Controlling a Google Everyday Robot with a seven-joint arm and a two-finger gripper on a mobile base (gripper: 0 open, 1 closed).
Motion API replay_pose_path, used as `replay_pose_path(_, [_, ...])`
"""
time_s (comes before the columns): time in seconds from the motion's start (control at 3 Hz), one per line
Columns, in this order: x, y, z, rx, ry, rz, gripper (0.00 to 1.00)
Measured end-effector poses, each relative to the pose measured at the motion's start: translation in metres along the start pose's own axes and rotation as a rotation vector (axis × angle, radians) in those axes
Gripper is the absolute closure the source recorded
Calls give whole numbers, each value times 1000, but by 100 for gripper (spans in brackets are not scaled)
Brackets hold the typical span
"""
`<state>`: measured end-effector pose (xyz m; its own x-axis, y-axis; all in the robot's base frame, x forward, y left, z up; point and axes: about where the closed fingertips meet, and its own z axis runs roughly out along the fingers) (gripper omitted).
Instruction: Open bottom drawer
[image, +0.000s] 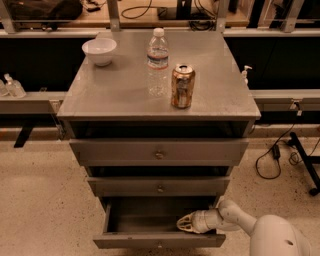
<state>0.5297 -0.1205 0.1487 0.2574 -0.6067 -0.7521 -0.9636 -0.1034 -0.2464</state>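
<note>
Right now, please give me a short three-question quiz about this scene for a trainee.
1. Fill in: between the white bowl and the can stands a ___.
2. True or false: the bottom drawer is shut.
3. The gripper is: A) on the bowl; B) inside the bottom drawer, at its right; C) holding the can.
Key: 1 water bottle; 2 false; 3 B.

The arm was white, with smooth rounded segments and a bulbous shell; its cream tool sat at the right inside the bottom drawer.
</note>
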Motion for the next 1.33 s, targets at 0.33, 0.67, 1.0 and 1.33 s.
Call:
replay_pose_path(0.33, [-3,10,5,-35,1,21,100])
replay_pose_path(0.67, [-3,10,5,-35,1,21,100])
replay_pose_path(1.0, [-20,28,2,-63,-12,40,100])
replay_pose_path(1.33, [-27,31,0,-68,-15,44,100])
